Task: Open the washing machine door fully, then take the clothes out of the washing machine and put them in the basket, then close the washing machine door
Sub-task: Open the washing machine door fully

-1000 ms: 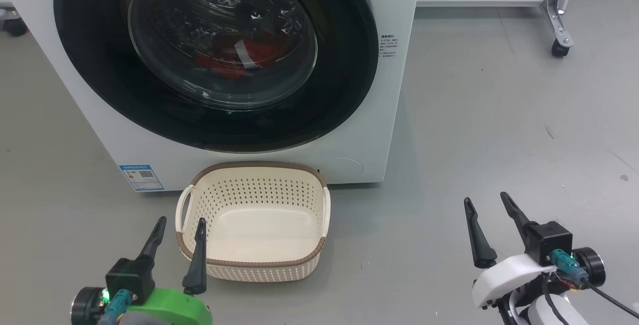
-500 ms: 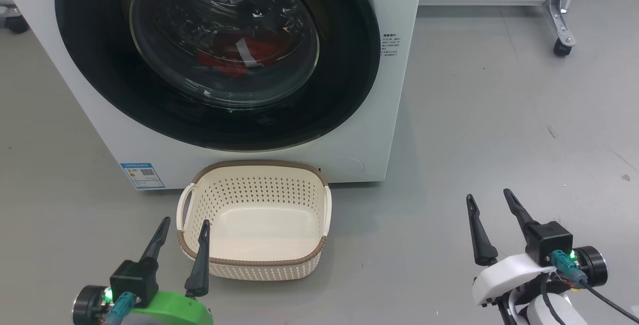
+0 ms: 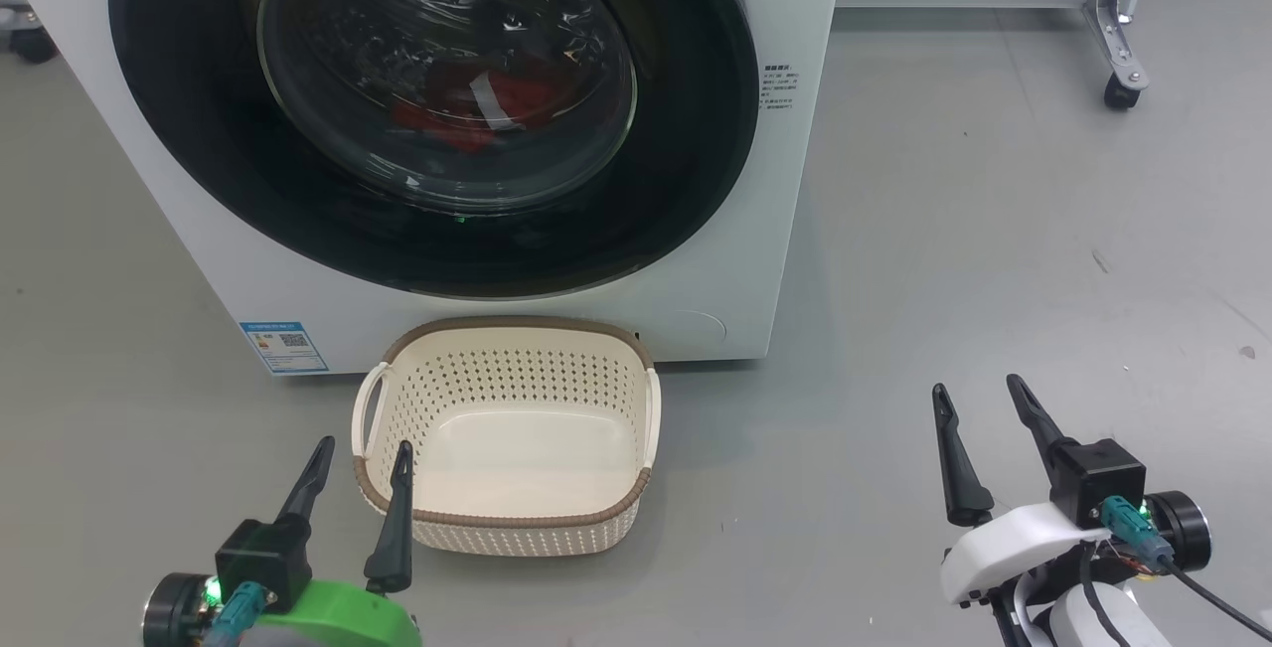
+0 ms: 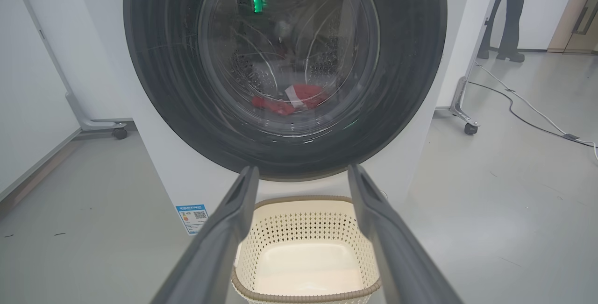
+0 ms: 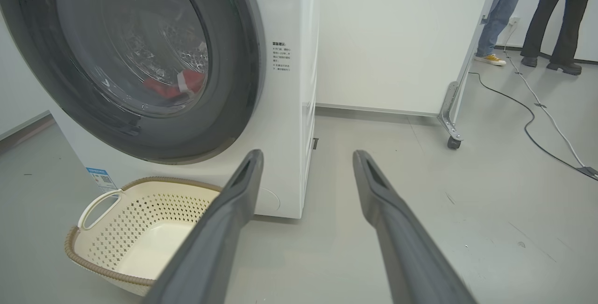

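Hardly anything had moved: the left gripper (image 3: 364, 445) and right gripper (image 3: 977, 386) stayed wide and empty, the door (image 3: 686, 180) apparently still shut on the clothes (image 3: 517, 95); opening remained undone.

- Smooth grey floor (image 3: 944, 230), with a small dark scuff (image 3: 1096, 261) on it.
- Tall white wall panel (image 5: 397, 38) on a silver metal foot with a black caster wheel (image 5: 452, 143).
- Thin black cable (image 5: 526, 128) and a white one beside it, trailing across the floor.
- Person's legs in dark trousers and black shoes (image 5: 551, 24), standing beyond the panel.
- Second person's leg in blue jeans (image 5: 500, 14), with a yellow shoe (image 5: 490, 59).
- Another black caster wheel (image 4: 119, 132) on a grey foot, under a white panel.
- Tan panel (image 4: 579, 10) at the far edge, possibly a wooden door.
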Controlling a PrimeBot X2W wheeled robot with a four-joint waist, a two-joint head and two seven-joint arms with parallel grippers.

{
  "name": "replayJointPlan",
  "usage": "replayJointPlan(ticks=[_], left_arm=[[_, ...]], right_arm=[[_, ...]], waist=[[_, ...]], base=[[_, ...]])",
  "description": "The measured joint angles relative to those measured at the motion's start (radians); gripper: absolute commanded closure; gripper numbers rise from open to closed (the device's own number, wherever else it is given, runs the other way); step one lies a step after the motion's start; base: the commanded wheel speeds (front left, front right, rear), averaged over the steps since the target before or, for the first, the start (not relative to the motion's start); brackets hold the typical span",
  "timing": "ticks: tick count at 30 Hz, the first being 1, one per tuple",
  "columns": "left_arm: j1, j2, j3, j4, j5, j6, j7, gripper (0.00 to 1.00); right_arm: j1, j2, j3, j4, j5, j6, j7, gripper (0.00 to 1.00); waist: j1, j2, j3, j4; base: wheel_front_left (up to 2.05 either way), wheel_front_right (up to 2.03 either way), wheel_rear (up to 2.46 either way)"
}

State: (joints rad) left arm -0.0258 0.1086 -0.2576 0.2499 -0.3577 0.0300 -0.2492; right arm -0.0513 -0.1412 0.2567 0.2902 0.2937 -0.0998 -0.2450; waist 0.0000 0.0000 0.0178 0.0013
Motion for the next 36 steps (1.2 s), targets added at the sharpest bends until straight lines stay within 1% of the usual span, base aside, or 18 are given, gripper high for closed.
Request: replayJointPlan(ticks=[4, 5, 6, 14, 19, 20, 22, 25, 28, 33, 36], left_arm=[[0.000, -0.001, 0.002, 0.001, 0.000, 0.000, 0.000, 0.00], [0.000, -0.001, 0.002, 0.002, 0.000, 0.000, 0.000, 0.00], [0.000, -0.002, 0.002, 0.002, 0.000, 0.000, 0.000, 0.00], [0.000, -0.003, 0.005, 0.004, 0.000, 0.000, 0.000, 0.00], [-0.001, -0.005, 0.004, 0.001, 0.000, -0.001, 0.000, 0.00], [-0.002, -0.006, 0.004, 0.000, 0.000, -0.001, 0.000, 0.00], [-0.006, -0.006, 0.003, -0.003, 0.002, -0.002, 0.000, 0.00], [-0.016, -0.008, 0.003, -0.006, 0.002, -0.004, 0.000, 0.00], [-0.030, -0.009, 0.004, -0.015, 0.002, -0.009, 0.000, 0.00], [-0.043, -0.014, 0.004, -0.025, 0.002, -0.015, 0.000, 0.00], [-0.067, -0.017, 0.002, -0.033, 0.002, -0.019, 0.000, 0.00]], right_arm=[[0.000, 0.000, -0.003, -0.001, -0.001, 0.000, 0.000, 0.00], [0.000, 0.000, -0.005, -0.003, -0.001, 0.000, 0.000, 0.45], [0.000, 0.003, -0.009, -0.008, -0.001, 0.000, 0.000, 1.00], [0.000, 0.009, -0.015, -0.021, 0.000, 0.011, -0.007, 1.00], [0.000, 0.019, -0.031, -0.038, 0.022, 0.021, -0.007, 1.00], [0.000, 0.023, -0.040, -0.043, 0.033, 0.028, -0.007, 1.00], [0.000, 0.036, -0.058, -0.046, 0.065, 0.029, -0.007, 1.00], [-0.001, 0.063, -0.095, -0.054, 0.140, 0.049, -0.007, 1.00], [-0.003, 0.092, -0.138, -0.058, 0.254, 0.076, -0.007, 1.00], [-0.037, 0.103, -0.204, -0.056, 0.432, 0.124, -0.007, 1.00], [-0.081, 0.103, -0.239, -0.056, 0.540, 0.149, 0.016, 1.00]], waist=[[0.0000, 0.0000, 0.000, 0.000], [0.0001, 0.0000, 0.000, 0.000], [0.0000, 0.0000, 0.000, 0.001], [0.0000, 0.0000, 0.001, 0.002], [0.0000, 0.0000, 0.013, 0.005], [0.0000, 0.0000, 0.017, 0.007], [0.0000, 0.0000, 0.026, 0.010], [0.0000, 0.0000, 0.041, 0.016], [0.0000, 0.0000, 0.059, 0.022], [0.0000, 0.0000, 0.094, 0.035], [0.0000, 0.0000, 0.117, 0.043]], base=[[0.00, 0.00, 0.00], [0.00, 0.00, 0.00], [0.00, 0.00, 0.00], [0.00, 0.00, 0.00], [0.00, 0.00, 0.00], [0.00, 0.00, 0.00], [0.00, 0.00, 0.00], [0.00, 0.00, 0.00], [0.00, 0.00, 0.00], [0.00, 0.00, 0.00], [0.00, 0.00, 0.00]])
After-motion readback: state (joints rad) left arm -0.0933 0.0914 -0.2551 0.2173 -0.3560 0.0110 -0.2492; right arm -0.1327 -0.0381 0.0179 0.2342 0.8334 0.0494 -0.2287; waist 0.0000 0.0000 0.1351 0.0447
